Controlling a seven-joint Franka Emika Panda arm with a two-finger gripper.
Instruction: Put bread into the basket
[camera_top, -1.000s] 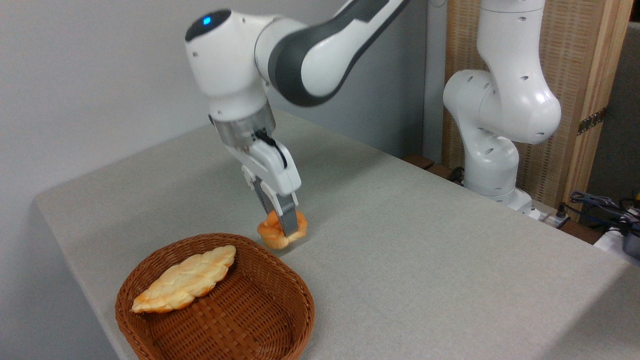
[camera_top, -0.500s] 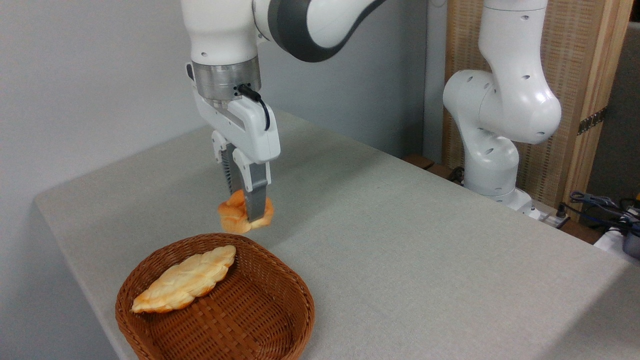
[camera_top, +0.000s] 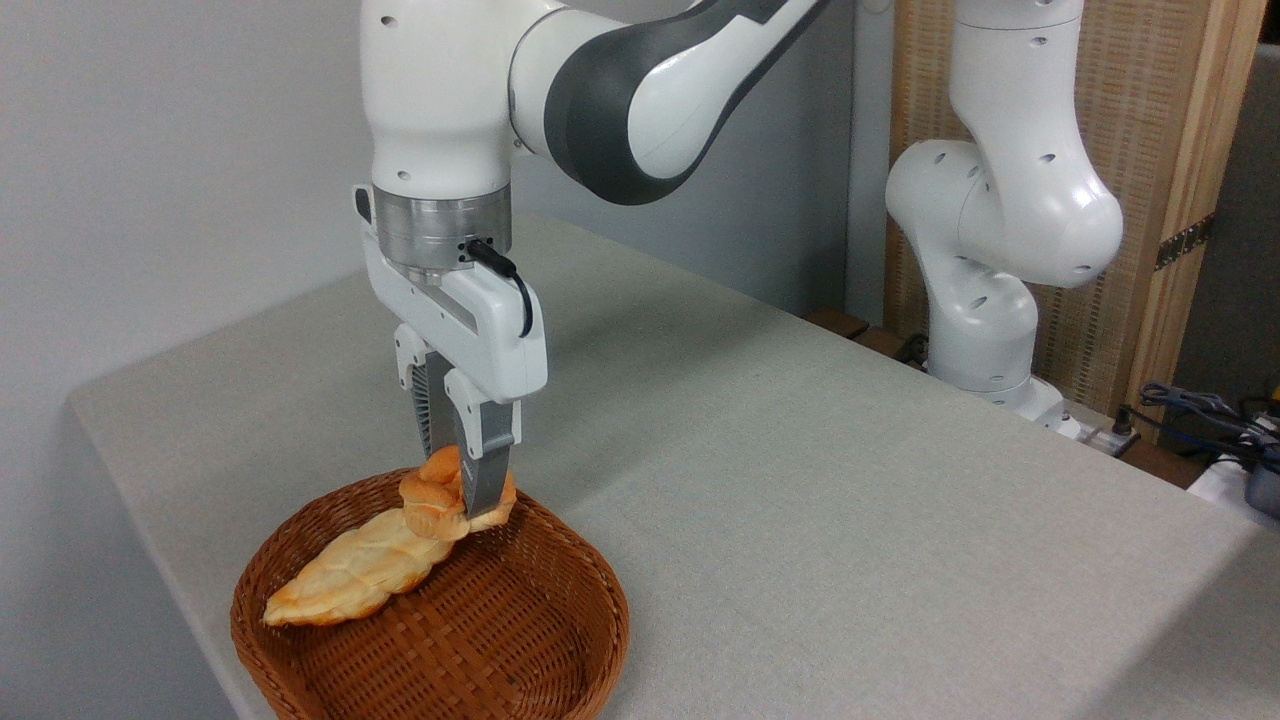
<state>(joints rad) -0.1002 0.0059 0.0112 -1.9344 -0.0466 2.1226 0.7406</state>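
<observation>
gripper (camera_top: 462, 500) opening around the bread (camera_top: 440, 497), bun hanging over the far rim of the basket (camera_top: 560, 640), braided loaf (camera_top: 362, 575) just below-left of the fingers; I'd finish the release.

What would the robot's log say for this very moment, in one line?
phase: place | gripper: opening around bun | bun: above basket far end, over braided loaf | release: under way
</observation>
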